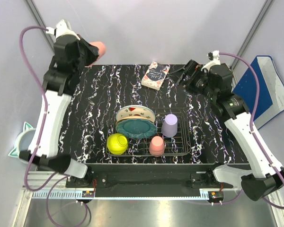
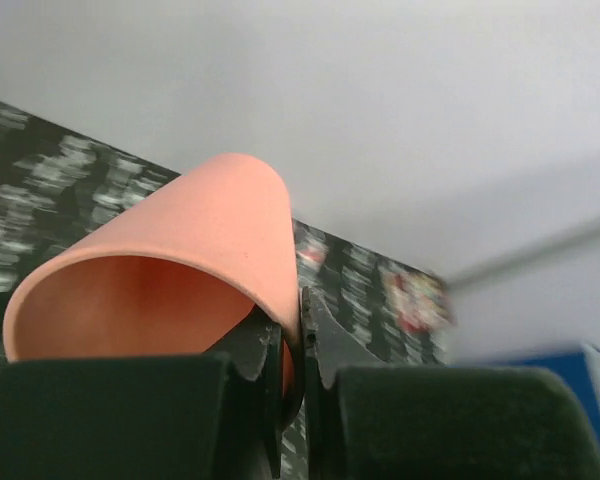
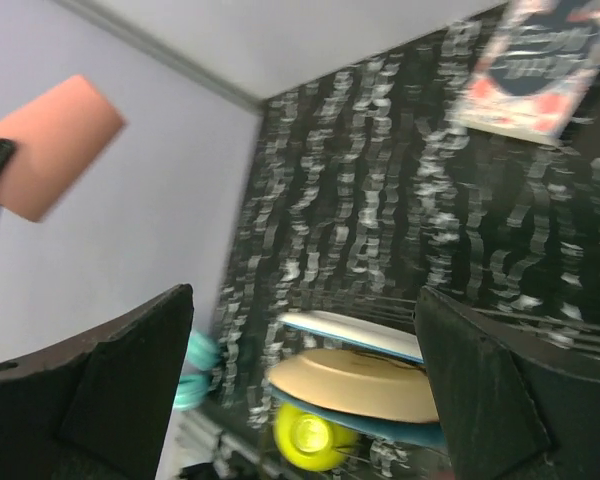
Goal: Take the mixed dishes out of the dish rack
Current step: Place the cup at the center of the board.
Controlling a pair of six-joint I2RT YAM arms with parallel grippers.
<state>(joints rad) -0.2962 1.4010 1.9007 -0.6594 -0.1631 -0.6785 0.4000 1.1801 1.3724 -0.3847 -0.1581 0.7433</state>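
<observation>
Over the far left corner of the worktop (image 1: 99,109), in the top view, the left fingers (image 1: 85,53) hold one pink cup (image 1: 98,47) in the air, the arm raised and stretched away from the rack (image 1: 182,152). That cup looks like the only piece out, and it is not yet set down. Well apart from those fingers, the rack holds a second pink cup (image 1: 156,145), a lilac cup (image 1: 169,125), a bowl (image 1: 117,143), a teal plate (image 1: 136,127) and two paler plates (image 1: 135,112), so I judge the job barely begun. The right fingers (image 1: 185,75) hover past the rack's far right corner, near a box (image 1: 156,74).

From the left wrist, the left fingers (image 2: 325,350) are nearly closed, pinching the pink cup (image 2: 180,240) by its wall at the rim, one inside, one outside.

From the right wrist, the right fingers (image 3: 120,390) stand wide apart and empty. The plates (image 3: 355,380) and bowl (image 3: 305,432) sit between and below them, and the pink cup (image 3: 55,145) is up to their left.
</observation>
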